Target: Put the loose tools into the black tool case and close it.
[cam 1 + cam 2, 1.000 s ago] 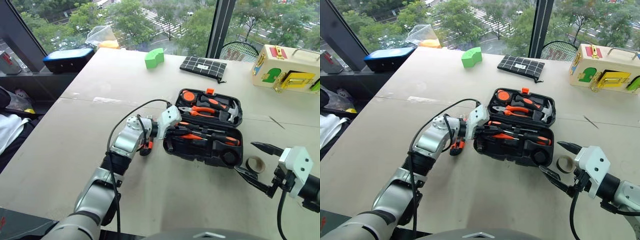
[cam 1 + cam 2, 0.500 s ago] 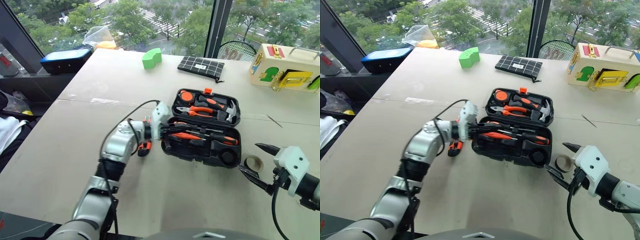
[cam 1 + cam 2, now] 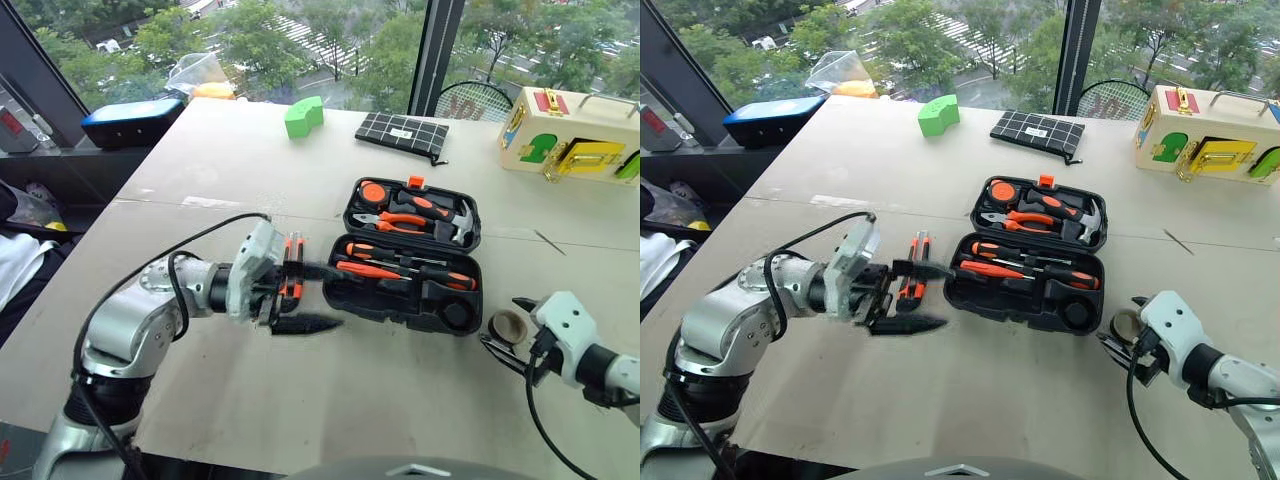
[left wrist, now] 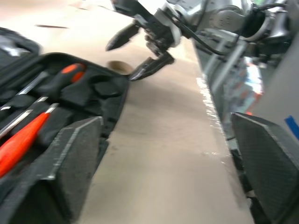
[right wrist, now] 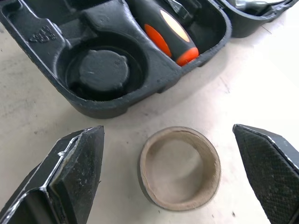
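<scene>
The black tool case lies open in the middle of the table, its lid flat behind it. The utility knife sits just left of it and the tape roll just right. The table's front and left have lots of bare room.

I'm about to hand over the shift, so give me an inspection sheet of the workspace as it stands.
Surface: pale table, bare in front.
Job's things: black tool case lies open, three screwdrivers in its tray; utility knife on the table left of the case; tape roll on the table right of the case.
Clutter: green block, checked pouch, wooden box, blue-topped box.
Grippers: left pincer open, holding nothing, beside the knife; right pincer open, straddling the tape roll.
Cables: black cable looping over the left arm.
Surroundings: window with trees outside.
</scene>
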`<state>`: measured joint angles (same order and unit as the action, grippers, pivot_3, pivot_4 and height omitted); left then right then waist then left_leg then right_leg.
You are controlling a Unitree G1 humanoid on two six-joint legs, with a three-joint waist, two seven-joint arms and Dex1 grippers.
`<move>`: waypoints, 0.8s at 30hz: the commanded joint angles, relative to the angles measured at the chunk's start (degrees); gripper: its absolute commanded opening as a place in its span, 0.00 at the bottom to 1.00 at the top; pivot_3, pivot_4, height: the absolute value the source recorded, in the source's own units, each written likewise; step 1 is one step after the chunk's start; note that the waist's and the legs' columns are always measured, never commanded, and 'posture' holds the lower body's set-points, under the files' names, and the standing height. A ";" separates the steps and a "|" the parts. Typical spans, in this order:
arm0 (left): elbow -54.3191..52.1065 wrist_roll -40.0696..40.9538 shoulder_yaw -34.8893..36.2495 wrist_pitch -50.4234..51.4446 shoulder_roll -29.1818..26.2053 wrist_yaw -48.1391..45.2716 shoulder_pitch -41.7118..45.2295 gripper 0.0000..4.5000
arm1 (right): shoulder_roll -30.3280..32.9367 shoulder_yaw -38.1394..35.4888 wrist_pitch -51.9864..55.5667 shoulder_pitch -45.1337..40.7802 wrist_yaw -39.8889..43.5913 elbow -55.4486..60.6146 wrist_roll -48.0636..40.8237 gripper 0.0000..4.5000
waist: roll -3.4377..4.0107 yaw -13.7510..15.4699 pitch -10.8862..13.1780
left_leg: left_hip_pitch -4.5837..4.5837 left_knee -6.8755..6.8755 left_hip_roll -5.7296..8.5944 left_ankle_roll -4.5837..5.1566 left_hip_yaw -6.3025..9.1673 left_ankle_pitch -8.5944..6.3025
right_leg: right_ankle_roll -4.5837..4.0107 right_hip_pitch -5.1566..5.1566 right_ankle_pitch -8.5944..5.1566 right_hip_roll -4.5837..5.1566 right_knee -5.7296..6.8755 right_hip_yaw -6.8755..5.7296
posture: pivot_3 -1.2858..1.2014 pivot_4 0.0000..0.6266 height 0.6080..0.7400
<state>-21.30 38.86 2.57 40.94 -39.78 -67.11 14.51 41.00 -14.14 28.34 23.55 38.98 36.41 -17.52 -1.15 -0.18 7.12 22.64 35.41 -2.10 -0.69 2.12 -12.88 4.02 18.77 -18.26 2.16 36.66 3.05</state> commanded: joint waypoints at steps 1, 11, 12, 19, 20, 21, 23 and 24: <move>3.39 -7.63 7.01 -2.58 6.58 21.35 -2.10 0.99 | -2.23 0.34 -3.89 -1.47 2.93 5.25 -5.45 1.00 | -0.13 0.04 0.01 | 0.01 0.01 0.00 0.00 0.02 0.00 | 0.01 0.00 0.00 0.00 0.00 -0.01 | 0.52 0.24 1.00; -1.87 -13.77 12.42 2.28 18.03 48.05 -7.76 0.99 | -2.73 1.30 -5.60 -4.86 6.67 10.06 -13.50 1.00 | -0.36 0.45 0.00 | 0.03 -0.01 -0.01 -0.01 0.08 0.00 | 0.02 0.00 0.02 0.09 0.01 -0.06 | 0.52 0.24 1.00; -2.46 -13.52 12.25 2.74 18.44 48.62 -7.62 0.99 | -2.44 1.05 -5.46 -5.10 6.80 9.83 -13.60 1.00 | -0.37 0.65 0.00 | 0.03 0.01 -0.01 -0.01 0.06 0.00 | 0.03 0.00 0.02 0.11 0.02 -0.04 | 0.52 0.24 1.00; -3.90 -11.79 11.86 4.58 19.39 49.78 -7.47 0.99 | -0.69 -0.91 -5.28 -4.42 7.26 9.62 -14.46 1.00 | -0.35 0.78 0.00 | 0.01 -0.04 0.07 -0.02 0.03 0.00 | 0.01 0.02 0.02 0.09 0.01 -0.03 | 0.52 0.24 1.00; -3.82 -11.43 11.83 4.86 19.25 49.69 -7.48 0.99 | -0.60 -0.98 -5.34 -4.34 7.23 9.61 -14.54 1.00 | -0.35 0.77 0.00 | 0.01 -0.04 0.06 -0.02 0.03 0.00 | 0.01 0.02 0.02 0.08 0.01 -0.03 | 0.52 0.24 1.00; -3.85 -11.27 11.76 4.93 19.13 49.65 -7.62 0.99 | -0.51 -1.10 -5.37 -4.23 7.22 9.61 -14.61 1.00 | -0.35 0.76 0.00 | 0.01 -0.04 0.06 -0.02 0.03 0.00 | 0.01 0.02 0.02 0.07 0.01 -0.03 | 0.52 0.24 1.00; -4.15 -10.82 11.54 5.71 19.05 49.95 -7.82 0.99 | -0.36 -1.34 -5.45 -4.00 7.24 9.55 -14.63 1.00 | -0.35 0.80 0.00 | 0.01 -0.04 0.05 -0.02 0.03 0.00 | 0.01 0.01 0.02 0.07 0.01 -0.03 | 0.52 0.24 1.00; -4.47 -10.79 11.12 6.37 18.96 50.29 -7.87 0.99 | -0.31 -1.45 -5.50 -3.88 7.29 9.48 -14.60 1.00 | -0.36 0.81 0.00 | 0.01 -0.03 0.06 -0.02 0.02 0.00 | 0.01 0.01 0.02 0.07 0.01 -0.02 | 0.52 0.24 1.00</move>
<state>-22.46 27.26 13.61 46.67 -20.38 -17.20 6.46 40.25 -14.05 23.63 19.53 45.93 44.99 -31.27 -1.51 0.63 7.12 22.65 35.38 -2.04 -0.71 2.14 -12.89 4.03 18.78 -18.24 2.23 36.66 3.03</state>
